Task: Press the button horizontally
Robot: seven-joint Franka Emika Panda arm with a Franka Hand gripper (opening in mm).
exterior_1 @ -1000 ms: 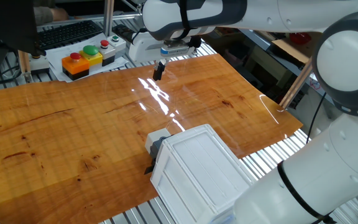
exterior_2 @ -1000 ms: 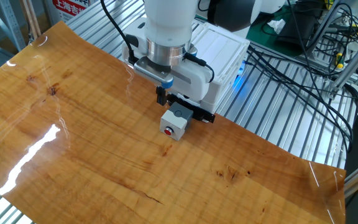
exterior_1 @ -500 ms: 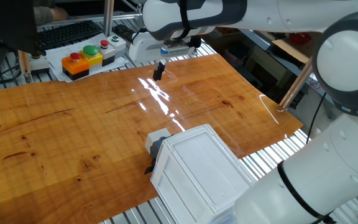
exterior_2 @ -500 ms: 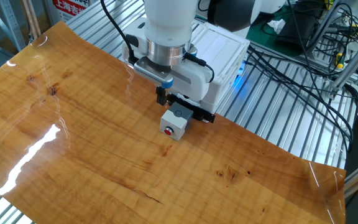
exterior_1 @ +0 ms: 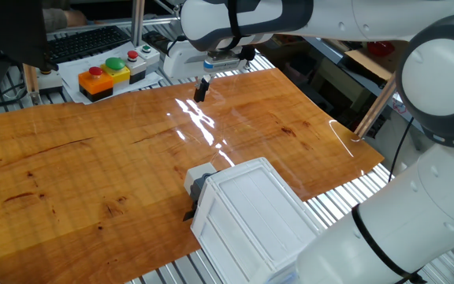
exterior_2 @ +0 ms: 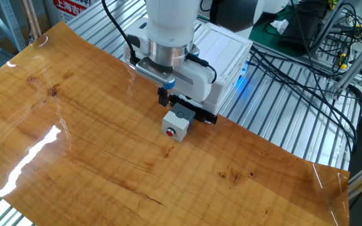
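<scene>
Found the end effector (exterior_1: 201, 89) poised above the glossy wooden table (exterior_1: 69, 158), well apart from the button (exterior_1: 198, 180). Found it clenched, not released. Found the button jutting sideways from the white ribbed box (exterior_1: 251, 209) near the table's edge.

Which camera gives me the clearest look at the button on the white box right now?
The other fixed view: the button faces that camera, so its pale front, red centre spot and dark base all show. One fixed view looks from behind the box, catching only the button's top and side jutting out.
</scene>
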